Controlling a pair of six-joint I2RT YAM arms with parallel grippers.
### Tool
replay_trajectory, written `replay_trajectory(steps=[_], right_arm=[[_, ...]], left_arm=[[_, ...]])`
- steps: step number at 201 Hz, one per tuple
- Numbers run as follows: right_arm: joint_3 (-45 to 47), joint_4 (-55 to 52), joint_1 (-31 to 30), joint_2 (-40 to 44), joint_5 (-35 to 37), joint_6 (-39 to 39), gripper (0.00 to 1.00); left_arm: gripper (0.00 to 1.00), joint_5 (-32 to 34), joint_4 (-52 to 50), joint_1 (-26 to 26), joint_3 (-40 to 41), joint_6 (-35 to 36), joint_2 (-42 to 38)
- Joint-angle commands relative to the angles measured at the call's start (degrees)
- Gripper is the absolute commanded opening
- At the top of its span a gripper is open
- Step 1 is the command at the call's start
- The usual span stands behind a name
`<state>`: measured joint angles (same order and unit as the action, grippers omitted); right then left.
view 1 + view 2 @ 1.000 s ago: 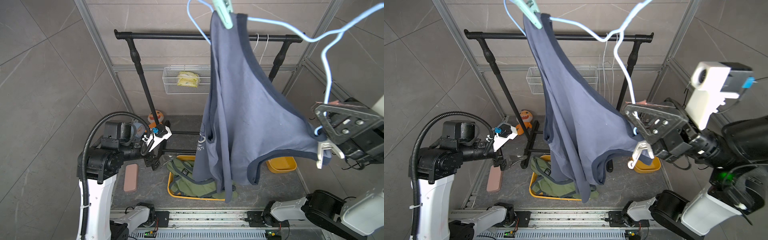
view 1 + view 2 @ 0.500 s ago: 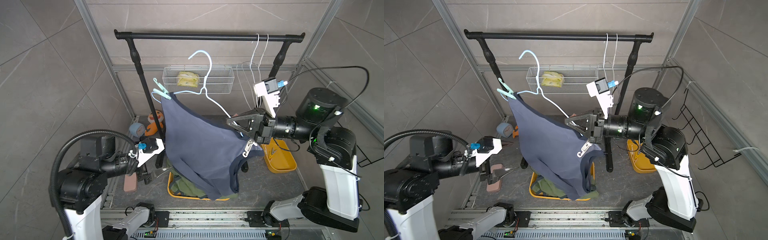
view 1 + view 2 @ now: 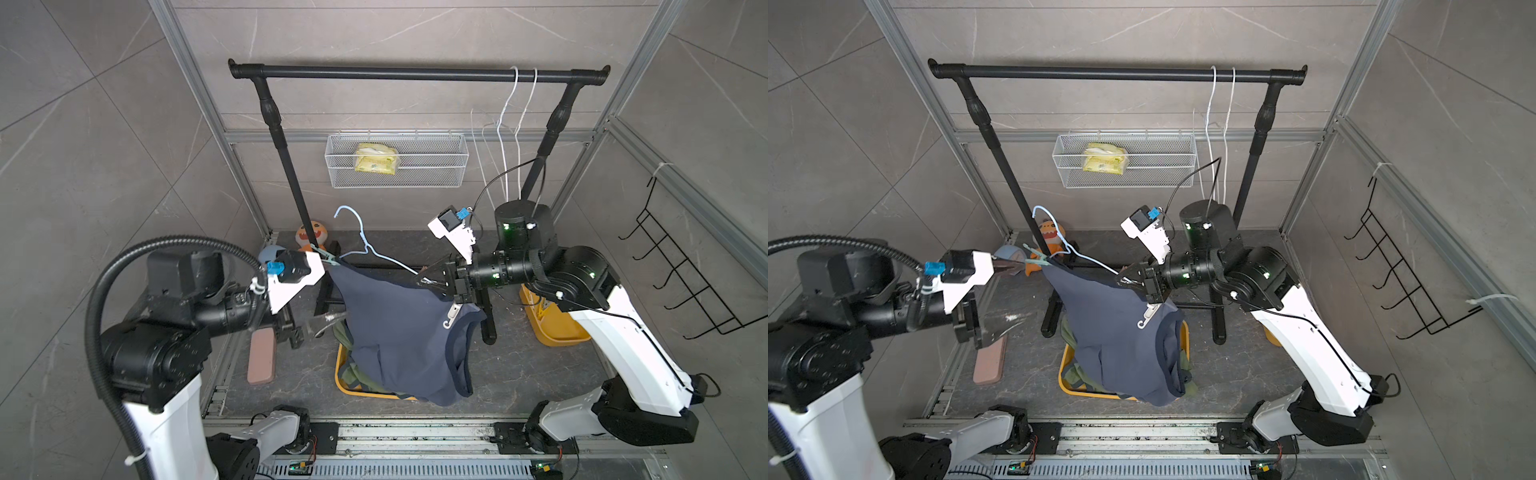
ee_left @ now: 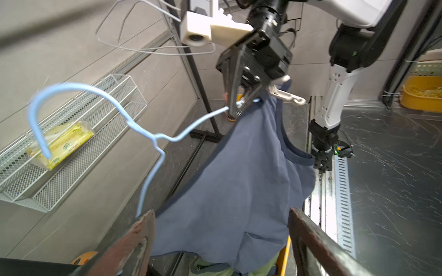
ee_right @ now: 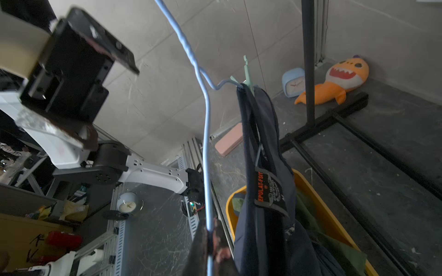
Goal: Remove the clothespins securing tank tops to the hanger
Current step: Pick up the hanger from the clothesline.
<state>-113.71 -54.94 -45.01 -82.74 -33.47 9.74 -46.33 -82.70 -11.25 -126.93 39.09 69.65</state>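
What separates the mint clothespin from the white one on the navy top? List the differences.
Colour: the mint clothespin is pale green, the white clothespin white.
Place: the mint one clips the end of the blue hanger near the open left gripper; the white one sits beside the right gripper, shut on the hanger.
Pose: mint sticks out clear of the cloth, white hangs down over it.
Both pin the navy tank top to that hanger.

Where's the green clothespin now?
In both top views the green clothespin pins the navy tank top to the end of the blue hanger beside the open left gripper.
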Motion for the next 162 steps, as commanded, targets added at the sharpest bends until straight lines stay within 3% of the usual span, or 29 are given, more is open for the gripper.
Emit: replay_trajectory(steps=[1,39,119,162], right_arm=[[2.0,2.3,-0.1,1.7,-0.1,-4.7,0.0],[3.1,2.3,0.0,2.4,-2.0,-6.7,0.0],[-6.5,-1.5,-0.1,-1.7,-11.5,-6.8,0.0],[-10.1,-4.7,-0.1,-4.5,-13.6,-6.7,0.0]], left_arm=[[0.89,3.0,3.3,0.1,-0.8,-2.6,2.8],[0.89,2.6,3.5,0.2,2.6,-1.0,4.0],[0.89,-2.5,1.6,0.2,7.8,4.6,4.7],[0.8,-3.5,2.2,0.1,8.1,4.6,4.2]])
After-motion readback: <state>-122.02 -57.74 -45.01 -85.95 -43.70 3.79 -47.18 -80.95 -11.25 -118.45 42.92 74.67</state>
